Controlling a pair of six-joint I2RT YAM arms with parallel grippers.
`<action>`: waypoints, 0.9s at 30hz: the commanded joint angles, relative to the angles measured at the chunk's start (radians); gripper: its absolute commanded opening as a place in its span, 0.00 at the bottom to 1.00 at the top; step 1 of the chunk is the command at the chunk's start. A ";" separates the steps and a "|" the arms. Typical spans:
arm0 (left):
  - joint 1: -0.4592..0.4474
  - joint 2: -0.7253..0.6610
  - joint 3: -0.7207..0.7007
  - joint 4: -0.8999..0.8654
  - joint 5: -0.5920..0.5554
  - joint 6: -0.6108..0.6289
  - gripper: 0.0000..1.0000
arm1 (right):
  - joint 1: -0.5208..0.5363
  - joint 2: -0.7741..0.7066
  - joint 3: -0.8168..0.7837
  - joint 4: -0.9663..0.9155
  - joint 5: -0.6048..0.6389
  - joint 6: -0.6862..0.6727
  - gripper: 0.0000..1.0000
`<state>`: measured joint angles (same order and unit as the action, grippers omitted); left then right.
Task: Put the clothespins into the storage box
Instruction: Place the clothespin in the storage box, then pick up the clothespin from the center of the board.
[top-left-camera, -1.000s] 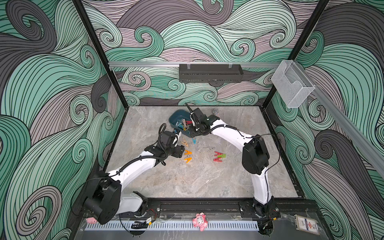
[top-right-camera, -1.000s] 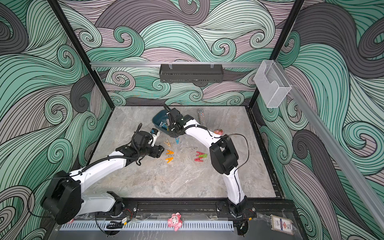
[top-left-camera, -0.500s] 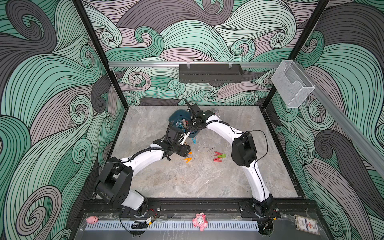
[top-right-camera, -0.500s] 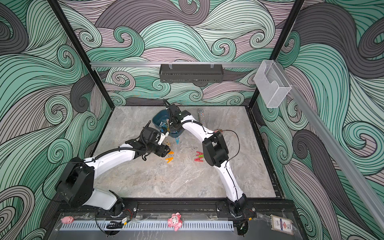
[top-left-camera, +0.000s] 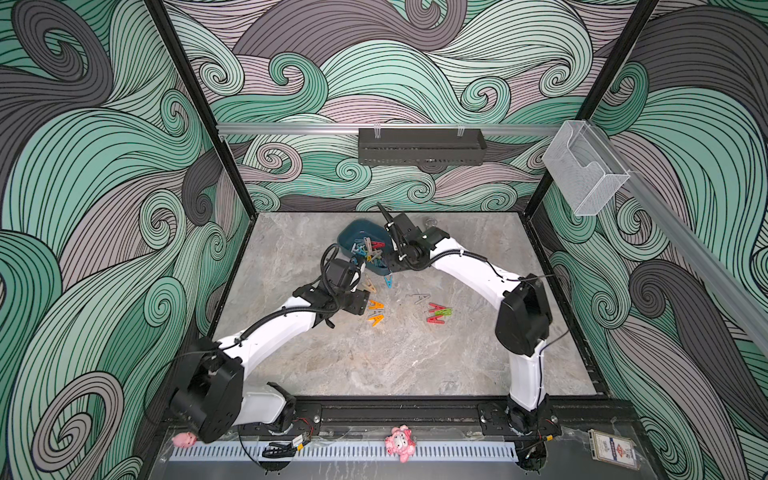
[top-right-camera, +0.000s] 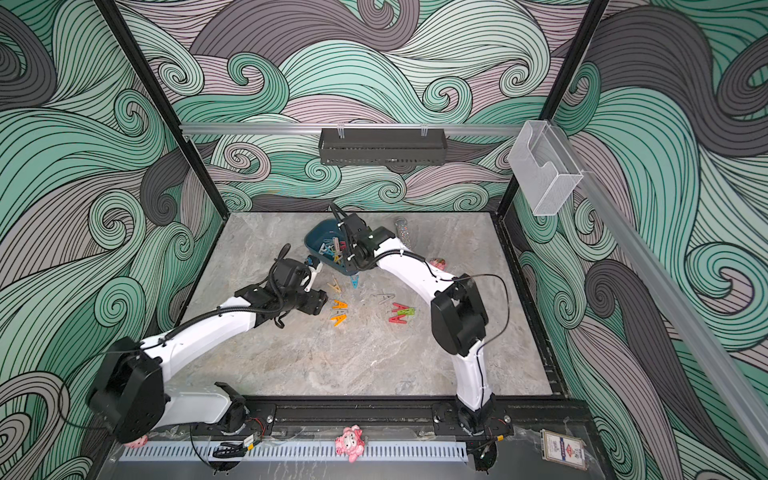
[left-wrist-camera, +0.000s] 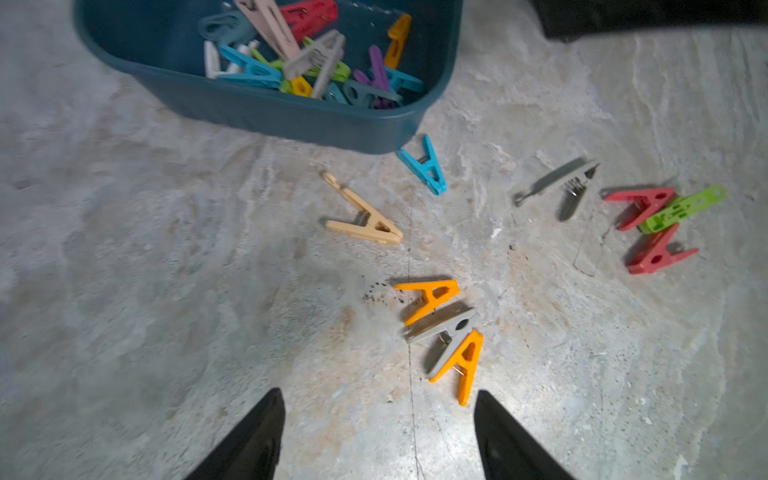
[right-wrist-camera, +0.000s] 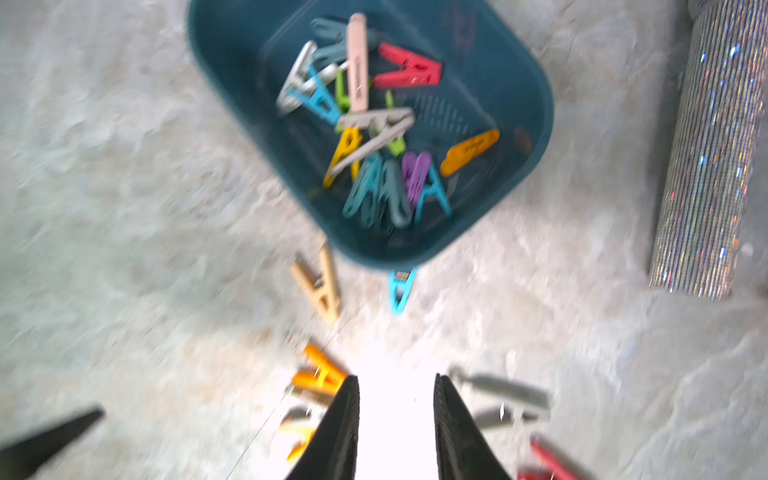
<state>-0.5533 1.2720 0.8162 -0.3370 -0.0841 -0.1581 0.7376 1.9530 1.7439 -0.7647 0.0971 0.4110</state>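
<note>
The box sits far and centre on the table, with a heap of pegs inside. About 9 more lie loose just near of it. The right gripper hangs by the box's near right edge, jaws slightly apart and empty. The left gripper hovers wide open, holding nothing, just left of 2 orange pegs with a grey peg between them. I'd say it's fetching the next one. That means closing on 1 orange peg without snagging the grey.

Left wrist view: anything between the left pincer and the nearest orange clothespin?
Nothing visible. Only bare tabletop lies between the open left pincer and the nearest orange clothespin. A grey clothespin lies against it on the far side.
</note>
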 joint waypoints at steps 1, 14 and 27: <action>-0.004 -0.084 -0.064 -0.046 -0.092 -0.106 0.74 | 0.065 -0.051 -0.119 0.040 0.007 0.074 0.33; -0.004 -0.239 -0.198 -0.252 -0.200 -0.453 0.74 | 0.256 -0.028 -0.296 0.084 -0.020 0.205 0.37; -0.005 -0.297 -0.264 -0.142 -0.153 -0.375 0.74 | 0.268 0.111 -0.255 0.120 0.023 0.472 0.44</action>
<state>-0.5533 0.9668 0.5289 -0.4873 -0.2356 -0.5465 1.0008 2.0514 1.4616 -0.6533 0.0860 0.7971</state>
